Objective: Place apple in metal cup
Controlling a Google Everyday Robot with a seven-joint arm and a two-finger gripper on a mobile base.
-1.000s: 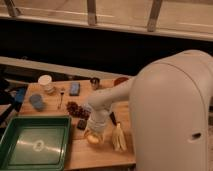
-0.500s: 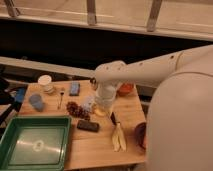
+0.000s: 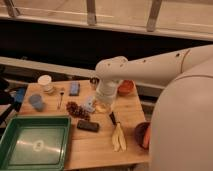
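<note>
**A:** Since a second ago the arm has swung off the near edge of the table (image 3: 100, 150). The gripper (image 3: 104, 104) now hangs over the middle of the board, and the apple (image 3: 103, 108) has not come along with it.

**B:** Yes, we read the fingers as shut, with no apple between them. There's a pale yellow patch by their tips in the picture, but they're too close together to be holding an apple.

**A:** And the metal cup (image 3: 94, 81)?

**B:** Just beyond the fingers, toward the far edge, half hidden by the wrist. The orange bowl (image 3: 125, 88) stands off to one side of them, and the banana (image 3: 118, 138) lies well apart on the near side.

**A:** How do we think the fruit will handle?

**B:** We judge it light, firm and glossy. Being round, it will want to roll or squirt out of a two-finger pinch, so the best hold is from above, across its widest part. The cup looks barely wider than the apple, so we'd centre it over the rim before letting go.
</note>
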